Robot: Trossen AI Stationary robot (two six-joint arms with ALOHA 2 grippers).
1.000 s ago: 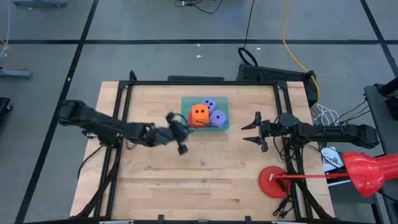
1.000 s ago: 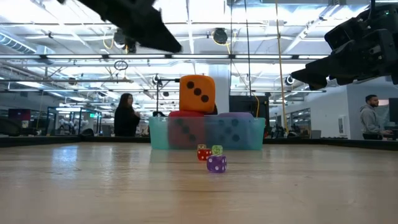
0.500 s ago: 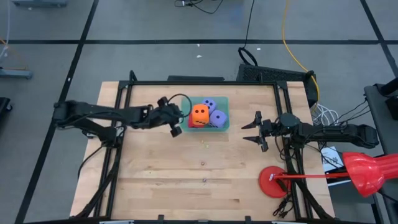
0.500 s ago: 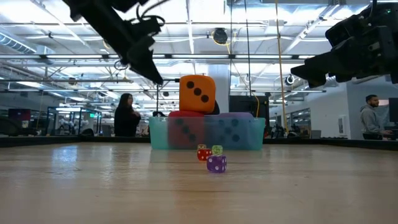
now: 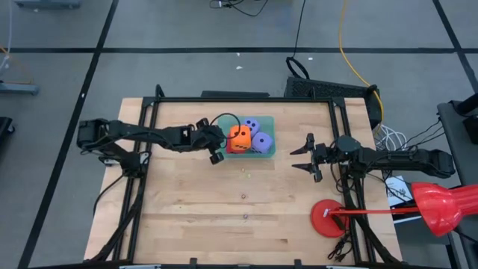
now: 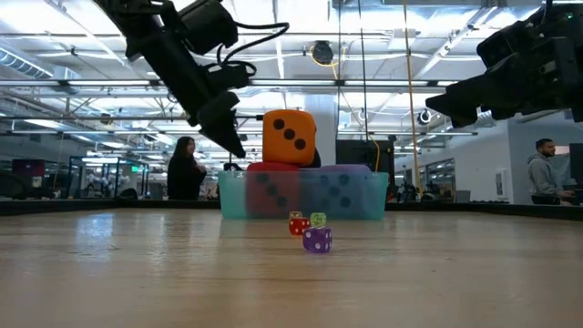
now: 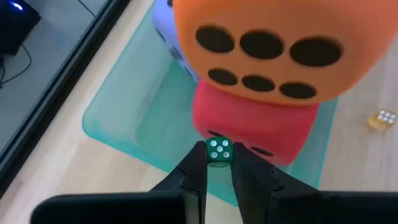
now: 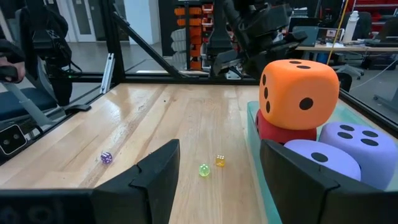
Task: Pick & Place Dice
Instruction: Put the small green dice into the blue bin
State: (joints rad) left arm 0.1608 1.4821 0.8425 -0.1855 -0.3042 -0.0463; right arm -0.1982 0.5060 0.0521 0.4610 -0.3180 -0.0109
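Four tiny dice (image 6: pixel 316 240) lie loose on the counter (image 6: pixel 137 273) in front of the teal bin (image 6: pixel 364 196), not yet placed. Four big soft dice (image 5: pixel 240 137) already sit inside it. Only the left wrist view shows the left claw (image 7: pixel 217 163), nearly closed, pinching a small green die (image 7: pixel 218 150) at the bin's edge. The right claw (image 5: pixel 302 158) waits half open and empty, off to the bin's side.

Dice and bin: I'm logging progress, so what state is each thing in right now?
Left gripper: shut on a small green die, over the bin's edge.
Right gripper: open, empty, waiting right of the bin.
Teal bin: upright.
Orange die: stacked on the red die.
Two purple dice: in the bin.
Four small dice: loose on the table.
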